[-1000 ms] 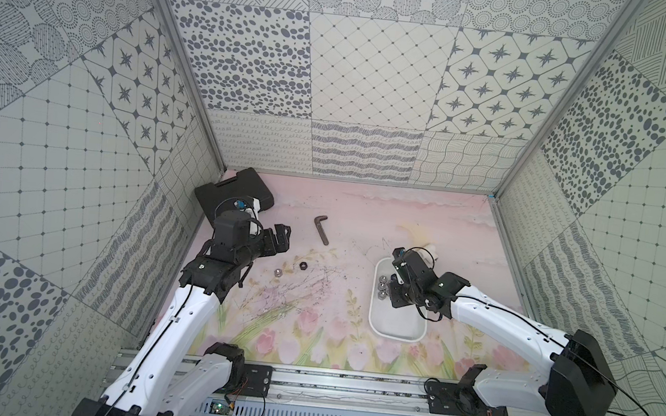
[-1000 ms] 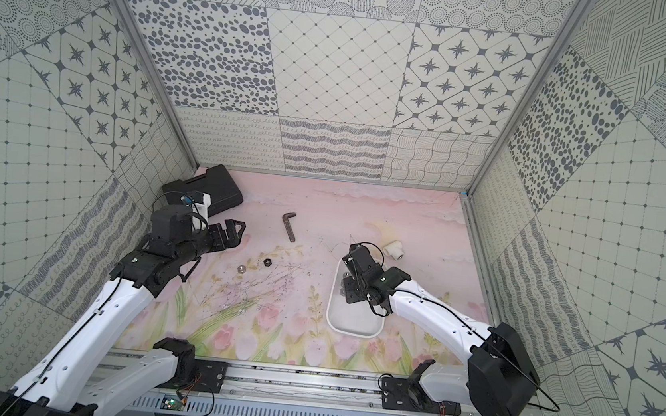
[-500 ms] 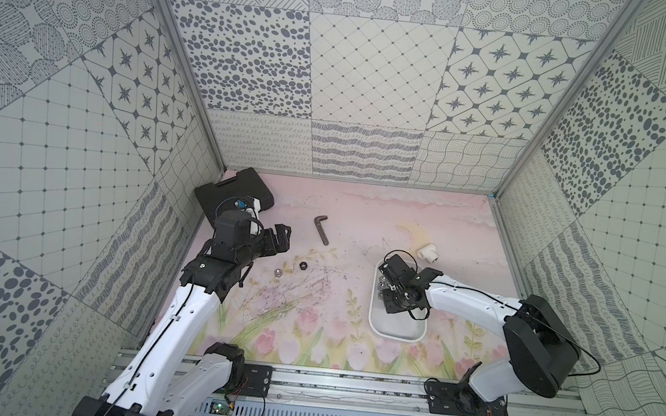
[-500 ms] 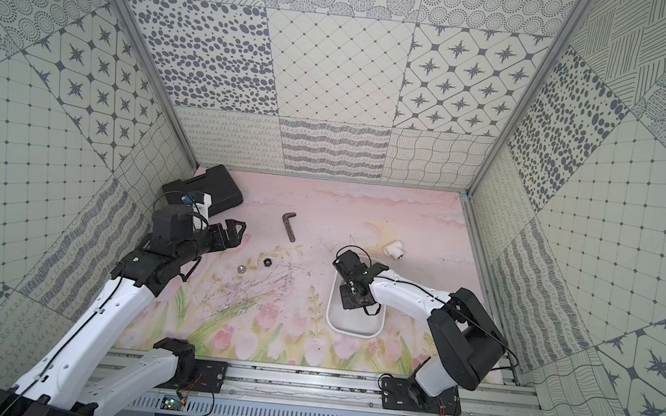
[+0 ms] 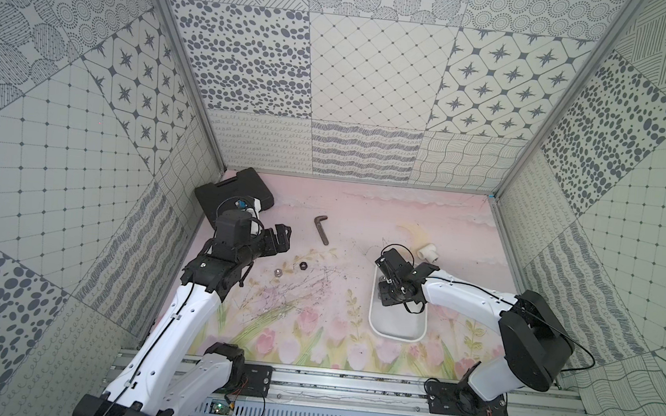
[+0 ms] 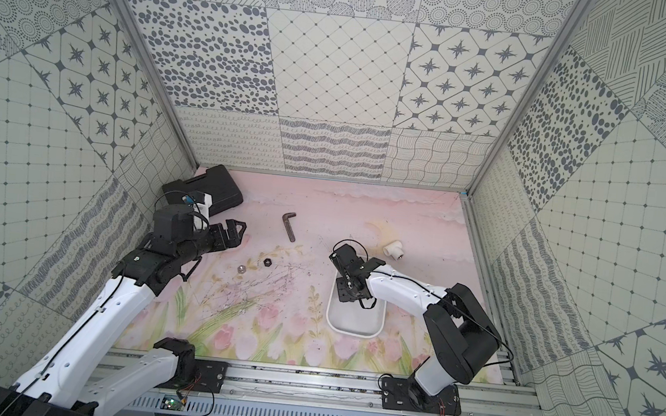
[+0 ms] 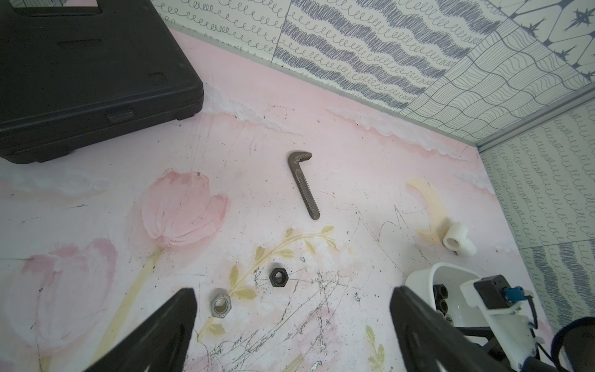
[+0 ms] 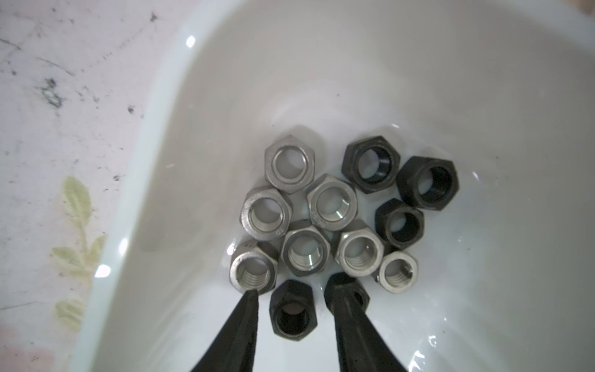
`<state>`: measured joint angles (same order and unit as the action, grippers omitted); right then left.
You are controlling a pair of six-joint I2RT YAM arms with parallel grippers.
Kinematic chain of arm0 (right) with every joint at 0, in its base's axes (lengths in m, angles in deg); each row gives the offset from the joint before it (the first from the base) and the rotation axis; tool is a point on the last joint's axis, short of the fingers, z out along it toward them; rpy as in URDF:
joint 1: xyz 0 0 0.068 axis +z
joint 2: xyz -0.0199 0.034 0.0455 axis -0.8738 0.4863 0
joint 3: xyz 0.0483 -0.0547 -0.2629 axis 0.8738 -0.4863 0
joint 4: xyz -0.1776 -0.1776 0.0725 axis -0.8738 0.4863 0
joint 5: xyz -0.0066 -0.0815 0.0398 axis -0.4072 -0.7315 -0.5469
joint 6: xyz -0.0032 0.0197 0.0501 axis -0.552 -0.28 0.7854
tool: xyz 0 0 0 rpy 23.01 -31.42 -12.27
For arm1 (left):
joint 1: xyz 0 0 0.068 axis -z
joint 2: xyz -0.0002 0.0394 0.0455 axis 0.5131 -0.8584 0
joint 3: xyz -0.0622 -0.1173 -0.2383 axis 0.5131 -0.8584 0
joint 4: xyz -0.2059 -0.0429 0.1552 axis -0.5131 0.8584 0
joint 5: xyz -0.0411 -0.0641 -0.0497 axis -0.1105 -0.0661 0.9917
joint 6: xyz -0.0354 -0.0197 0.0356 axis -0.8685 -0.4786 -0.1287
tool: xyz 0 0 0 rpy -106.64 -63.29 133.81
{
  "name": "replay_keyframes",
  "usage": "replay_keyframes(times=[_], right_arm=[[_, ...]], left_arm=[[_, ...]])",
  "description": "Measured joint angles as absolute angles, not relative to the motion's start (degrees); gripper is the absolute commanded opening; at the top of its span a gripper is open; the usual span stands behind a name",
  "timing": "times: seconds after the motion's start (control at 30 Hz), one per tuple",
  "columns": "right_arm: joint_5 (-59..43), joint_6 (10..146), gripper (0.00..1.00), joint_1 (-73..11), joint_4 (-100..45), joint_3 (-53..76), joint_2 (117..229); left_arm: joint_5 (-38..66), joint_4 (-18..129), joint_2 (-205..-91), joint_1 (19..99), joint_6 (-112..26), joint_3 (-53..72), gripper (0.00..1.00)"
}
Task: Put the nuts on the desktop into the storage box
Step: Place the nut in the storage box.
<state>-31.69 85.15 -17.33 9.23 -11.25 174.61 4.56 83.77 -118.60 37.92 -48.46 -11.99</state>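
Two nuts lie on the desktop point(image 5: 335, 301), one black point(image 5: 302, 265) and one silver point(image 5: 276, 271). My left gripper point(image 7: 291, 291) hovers just behind them, wide open and empty. The wrist view shows the black nut point(image 7: 278, 277) and the silver nut point(image 7: 221, 305) between its fingers' line and the far wall. My right gripper point(image 8: 296, 286) points down into the far end of the white storage box point(image 5: 396, 332). It is open, and a black nut point(image 8: 293, 310) rests loose between its fingers. Several silver and black nuts point(image 8: 331, 203) are clustered on the box floor just beyond.
A dark toothed pipe-wrench jaw point(image 5: 322, 229) lies behind the loose nuts. A white pipe elbow point(image 5: 428, 252) sits behind the box. A black tool case point(image 5: 237, 193) fills the far left corner, close to my left wrist. Patterned walls enclose the desktop on three sides.
My right gripper has opened over the box's far end and let go of the black nut, and its arm has shifted. The left arm has not moved.
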Motion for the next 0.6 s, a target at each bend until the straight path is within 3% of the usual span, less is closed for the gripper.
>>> replay_keyframes(times=[0.33, 0.6], right_arm=[[-33.2, 82.2, 0.5, -10.8, 9.7, -1.2, 168.7], [-30.8, 79.0, 0.59, -7.1, 7.1, 9.7, 181.9]], left_arm=[[4.6, 83.8, -118.6, 37.9, -48.5, -12.0, 0.99], [4.5, 83.8, -118.4, 37.9, -48.5, -12.0, 0.99]])
